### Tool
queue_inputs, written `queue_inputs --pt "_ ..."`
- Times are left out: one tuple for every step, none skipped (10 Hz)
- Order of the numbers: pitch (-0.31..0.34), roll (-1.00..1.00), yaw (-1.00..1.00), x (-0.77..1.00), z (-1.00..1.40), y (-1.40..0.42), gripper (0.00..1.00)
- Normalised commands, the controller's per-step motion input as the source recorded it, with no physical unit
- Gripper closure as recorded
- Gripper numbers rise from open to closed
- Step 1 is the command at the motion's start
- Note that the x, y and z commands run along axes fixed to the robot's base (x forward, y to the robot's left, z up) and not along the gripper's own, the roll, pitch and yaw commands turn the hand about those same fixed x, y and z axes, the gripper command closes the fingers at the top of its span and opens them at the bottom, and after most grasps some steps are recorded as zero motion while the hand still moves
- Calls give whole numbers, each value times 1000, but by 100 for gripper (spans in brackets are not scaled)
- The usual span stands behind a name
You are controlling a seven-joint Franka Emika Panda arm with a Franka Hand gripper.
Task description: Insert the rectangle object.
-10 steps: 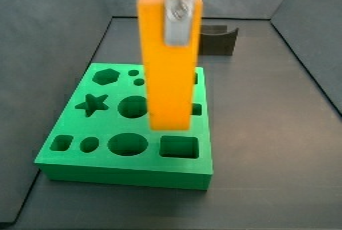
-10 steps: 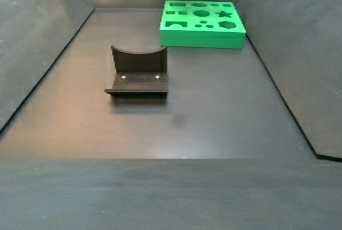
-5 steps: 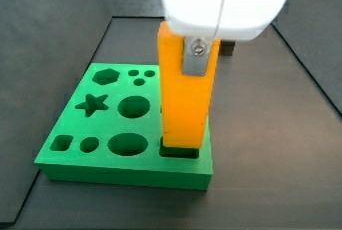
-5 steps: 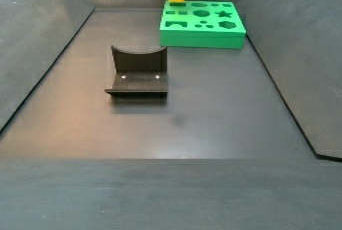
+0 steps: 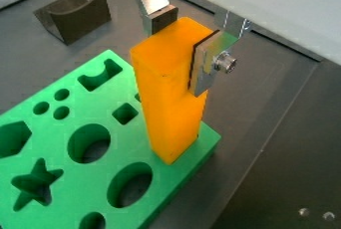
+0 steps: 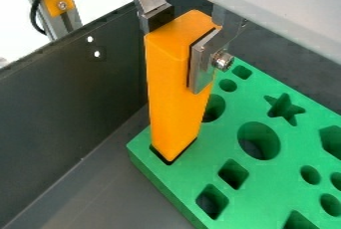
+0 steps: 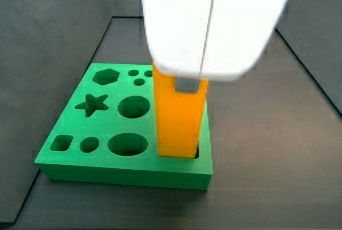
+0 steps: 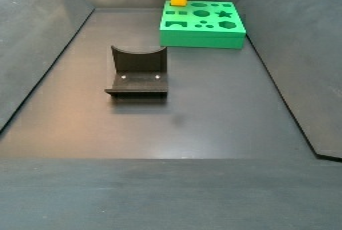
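The tool [image 5: 184, 36] is gripping the rectangle object [image 5: 176, 99] near its top — silver fingers [image 6: 205, 59] clamped on opposite faces — while the block's lower end is upright at the mouth of the green board's [image 6: 266, 173] corner slot, w/ the fixture [image 8: 138, 72] standing well apart.

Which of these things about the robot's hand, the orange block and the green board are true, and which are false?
1. The hand grips the block near its top. True.
2. The block lies flat on the floor. False: it stands upright, its lower end at the mouth of a corner hole of the board.
3. The board has a star-shaped hole. True.
4. The fixture sits on the board. False: it stands on the floor, apart from it.
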Motion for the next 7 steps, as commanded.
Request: queue_inputs --pt "41 4 54 46 -191 -100 100" --pt "36 40 63 0 -234 0 100" --pt "37 113 140 0 -260 40 100" --pt "56 124 43 14 -243 140 100" --pt "56 151 34 0 -240 143 100" --pt "69 110 43 54 -283 66 100" --pt "110 71 0 266 -334 -23 100"
